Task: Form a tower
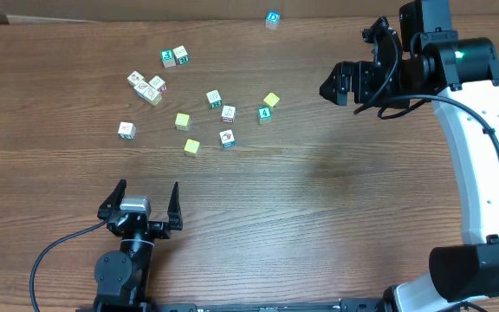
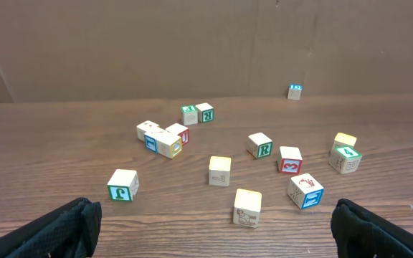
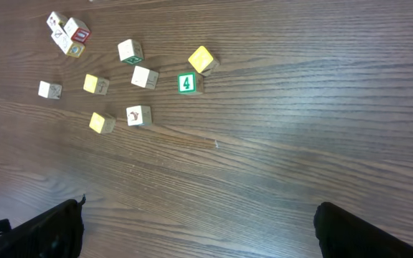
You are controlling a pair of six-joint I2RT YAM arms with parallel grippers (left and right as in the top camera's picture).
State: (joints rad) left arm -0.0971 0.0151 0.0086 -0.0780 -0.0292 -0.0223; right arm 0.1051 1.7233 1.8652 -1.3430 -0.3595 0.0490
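No tower shows in any view; small wooden cubes lie singly on the table. Among them are a yellow cube (image 1: 271,100), a second yellow cube (image 1: 182,121), a third yellow cube (image 1: 191,146), a blue-edged white pictured cube (image 1: 227,138) and a green "4" cube (image 1: 265,113). My left gripper (image 1: 145,195) stands open near the front edge, well short of the cubes, with nothing between its fingers (image 2: 70,222). My right gripper (image 1: 351,61) hovers open at the back right, away from the cubes, also without anything in it.
A cluster of four cubes (image 1: 145,87) and a pair of green-edged cubes (image 1: 174,57) sit at the back left. One blue cube (image 1: 272,19) lies alone by the far edge. A brown wall (image 2: 206,43) rises behind the table.
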